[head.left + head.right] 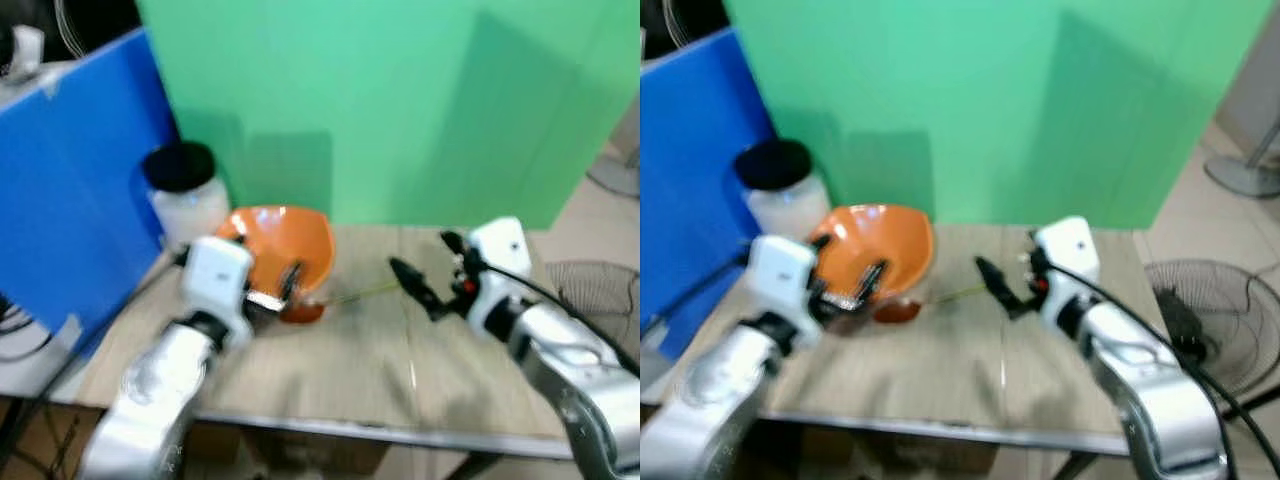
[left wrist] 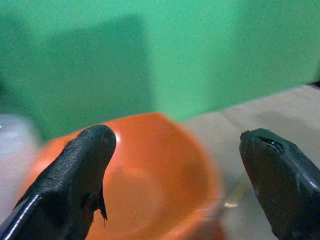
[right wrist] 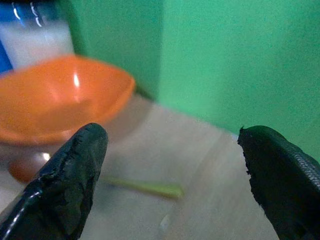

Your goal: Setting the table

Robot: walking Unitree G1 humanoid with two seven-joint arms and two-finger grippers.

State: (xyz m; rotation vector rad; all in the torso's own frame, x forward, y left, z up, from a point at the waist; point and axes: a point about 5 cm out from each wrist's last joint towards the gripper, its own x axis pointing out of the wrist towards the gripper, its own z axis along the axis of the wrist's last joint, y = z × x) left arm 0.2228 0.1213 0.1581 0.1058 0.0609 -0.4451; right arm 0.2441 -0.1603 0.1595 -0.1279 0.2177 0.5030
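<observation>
While both jaws gape wide holding nothing, left gripper (image 1: 283, 288) sits at orange plastic bowl (image 1: 285, 245), right gripper (image 1: 432, 275) near thin green stick (image 1: 355, 293)

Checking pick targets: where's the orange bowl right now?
In the left eye view the orange bowl sits on the wooden table, left of centre, just right of the black-lidded jar, with the left gripper at its near rim.

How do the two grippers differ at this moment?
The left gripper sits at the orange bowl, with the rim near its fingers; the right gripper hangs over bare table, apart from the bowl. The left points toward the bowl's inside, the right toward a thin green stick lying on the table. Both are open.
</observation>
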